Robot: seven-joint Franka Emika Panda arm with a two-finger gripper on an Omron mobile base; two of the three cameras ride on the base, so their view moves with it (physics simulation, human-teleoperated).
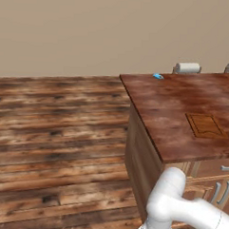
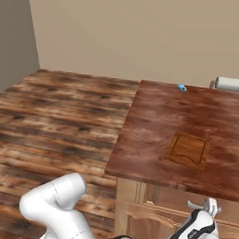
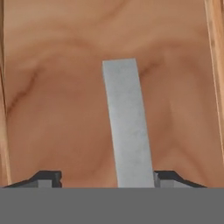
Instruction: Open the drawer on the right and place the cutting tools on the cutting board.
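Note:
The drawer's tan wooden front [image 3: 61,109] fills the hand view, shut, with its flat grey handle bar [image 3: 126,122] running up the middle. My gripper [image 3: 108,178] is open, one dark fingertip [image 3: 46,177] on each side of the bar and a gap on the left side only. In the right base view my gripper [image 2: 210,205] sits at the handle just under the counter edge. The cutting board [image 1: 205,125] [image 2: 189,149] lies flat on the dark reddish countertop [image 2: 151,123], above the drawer. The cutting tools are hidden.
A small blue object [image 1: 158,76] [image 2: 181,87] rests at the counter's far edge. White stool backs [image 1: 187,68] [image 2: 231,84] stand behind the counter. Plank floor [image 1: 53,141] stretches to the left. Cabinet doors with vertical handles [image 1: 217,192] sit below the counter.

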